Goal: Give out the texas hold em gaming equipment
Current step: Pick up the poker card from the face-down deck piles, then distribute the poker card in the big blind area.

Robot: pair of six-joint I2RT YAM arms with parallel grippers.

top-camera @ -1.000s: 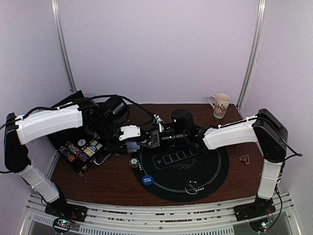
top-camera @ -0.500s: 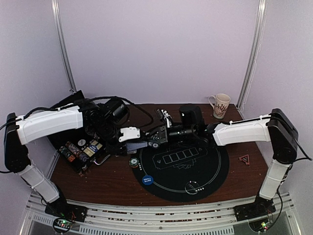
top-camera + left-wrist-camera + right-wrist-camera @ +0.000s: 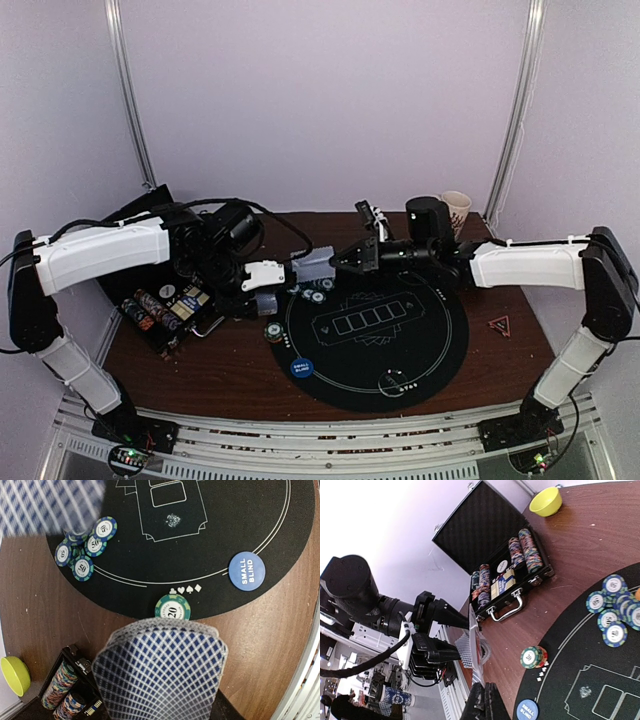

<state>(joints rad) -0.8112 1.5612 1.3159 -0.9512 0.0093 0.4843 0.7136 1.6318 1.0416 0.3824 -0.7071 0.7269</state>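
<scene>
Left fingers (image 3: 263,290) are gripping a fan of grey-blue checked playing cards (image 3: 160,672). Right fingers (image 3: 484,702) are pinching one card (image 3: 476,650) edge-on, risking a slip onto the teal striped chips (image 3: 82,550).

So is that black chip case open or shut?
Open. In the right wrist view the case has its lid tilted back, with rows of chips standing inside.

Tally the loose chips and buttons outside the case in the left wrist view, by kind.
Blue-edged chips: at least 5 showing
Green 20 chip: 1 showing
Small Blind button: 1
Total: at least 7
More may lie beneath these or under the blurred card.
</scene>
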